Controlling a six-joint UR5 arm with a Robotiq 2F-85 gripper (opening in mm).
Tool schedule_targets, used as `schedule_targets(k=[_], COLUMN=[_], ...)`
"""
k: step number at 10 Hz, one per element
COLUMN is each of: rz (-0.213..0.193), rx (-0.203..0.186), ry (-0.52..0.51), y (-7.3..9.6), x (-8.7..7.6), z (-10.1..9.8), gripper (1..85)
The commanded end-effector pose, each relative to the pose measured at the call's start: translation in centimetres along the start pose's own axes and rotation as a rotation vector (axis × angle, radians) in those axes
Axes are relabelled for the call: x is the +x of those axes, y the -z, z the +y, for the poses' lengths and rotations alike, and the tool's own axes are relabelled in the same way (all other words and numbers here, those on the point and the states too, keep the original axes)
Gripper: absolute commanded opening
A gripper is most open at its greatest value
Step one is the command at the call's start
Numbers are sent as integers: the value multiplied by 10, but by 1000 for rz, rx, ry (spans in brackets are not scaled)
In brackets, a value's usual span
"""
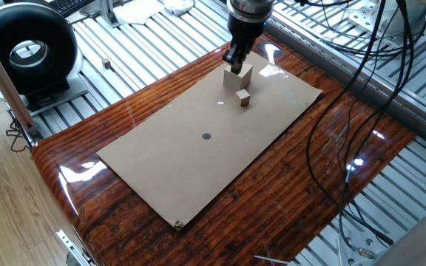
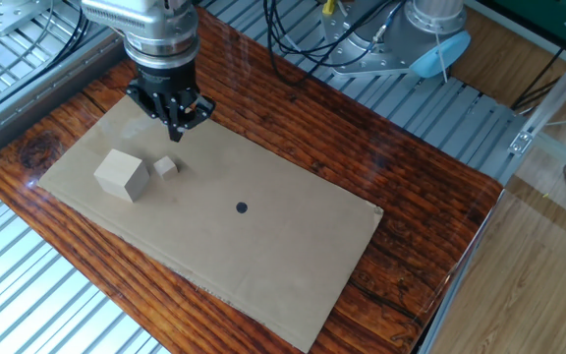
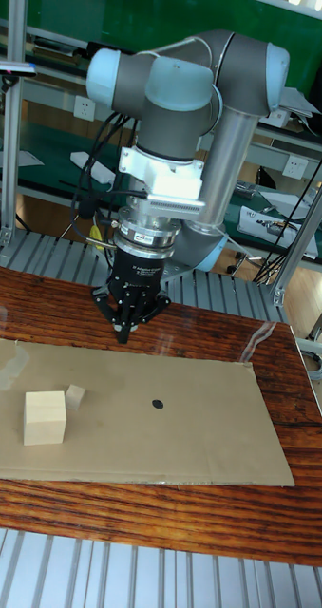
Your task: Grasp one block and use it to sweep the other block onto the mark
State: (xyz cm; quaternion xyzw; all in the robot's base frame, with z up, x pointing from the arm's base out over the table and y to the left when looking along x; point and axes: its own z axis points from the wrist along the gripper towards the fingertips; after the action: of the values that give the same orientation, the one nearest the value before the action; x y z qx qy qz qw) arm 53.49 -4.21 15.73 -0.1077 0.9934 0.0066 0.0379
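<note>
Two cubes sat close together on the cardboard (image 2: pixel 293 256): the big cube (image 2: pixel 121 176) at centre left of the other fixed view, the small cube (image 2: pixel 167 167) just beside it to the right, apart from it. The dot (image 2: pixel 241 207) lay near the middle of the frame, well apart from both. The gripper (image 2: pixel 178 129) hung above the cardboard up and right of the cubes, holding nothing, its jaws drawn in to a narrow tip; whether they were fully together could not be told.

Judged from this, the step in hand was reaching for the big cube. Done well, the jaws would open wider than that cube, come straight down over its middle with the fingers on two opposite flat faces, and avoid nudging the small cube. A low, square grip would keep the big cube from twisting when pushed. The small cube lay roughly between the big cube and the dot, so a push could run fairly straight.

The cardboard looked flat and plain, likely letting wood slide easily. It lay on a glossy dark wood worktop (image 1: pixel 287 199), with ribbed metal (image 2: pixel 28 295) around it, hanging cables (image 1: pixel 346 111) at right, and a round black device (image 1: pixel 24 52) at upper left in one fixed view.
</note>
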Motion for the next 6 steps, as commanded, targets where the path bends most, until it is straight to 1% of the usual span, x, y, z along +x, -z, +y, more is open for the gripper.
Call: schedule_targets(k=[1,2,3,4,5,6], rz=[39,1,-11,-60,-64,-45], rx=[-36,14,6,-27,-53,-41], ry=[-254,-207,-175,-102,-76,-65], y=[1,1,1,-5,-11,-15], x=[9,1,-2,-15,-18,-16], z=[9,-5,-3,0,4,-2], gripper=[10,10,20,300,370,413])
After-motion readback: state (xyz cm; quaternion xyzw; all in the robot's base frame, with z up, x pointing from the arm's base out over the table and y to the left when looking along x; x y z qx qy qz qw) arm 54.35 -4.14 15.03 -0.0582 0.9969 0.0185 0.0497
